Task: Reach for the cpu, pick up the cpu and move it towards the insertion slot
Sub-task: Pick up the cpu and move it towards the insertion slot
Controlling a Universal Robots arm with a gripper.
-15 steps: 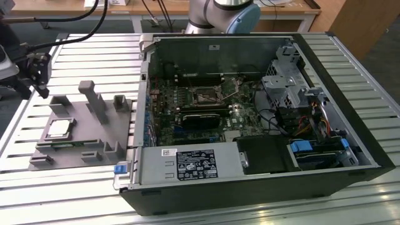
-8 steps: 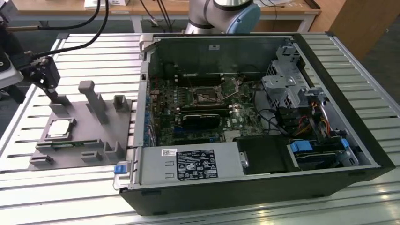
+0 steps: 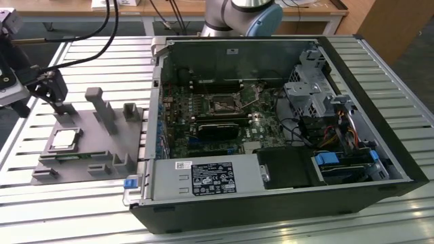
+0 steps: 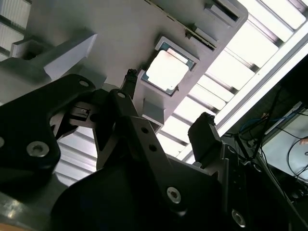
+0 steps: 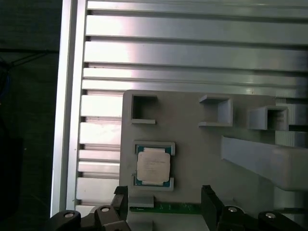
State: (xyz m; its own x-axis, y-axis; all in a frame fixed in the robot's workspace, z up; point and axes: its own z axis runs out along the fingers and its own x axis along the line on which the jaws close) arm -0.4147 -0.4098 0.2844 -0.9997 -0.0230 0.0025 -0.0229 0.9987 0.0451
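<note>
The cpu (image 5: 153, 165) is seen lying flat in a recess of the grey fixture plate (image 3: 91, 137) on the slatted counter (image 3: 88, 51), untouched. The pincer (image 5: 163, 195) is held spread and empty just beside it. Upright grey blocks (image 3: 101, 109) are stood close by. The insertion slot (image 3: 222, 103) is set well apart, inside the open computer case (image 3: 271, 213).

The exterior view's left edge cuts off part of the gripper (image 3: 42, 99). On the insertion slot (image 3: 222, 104) the lever is too small to tell.
</note>
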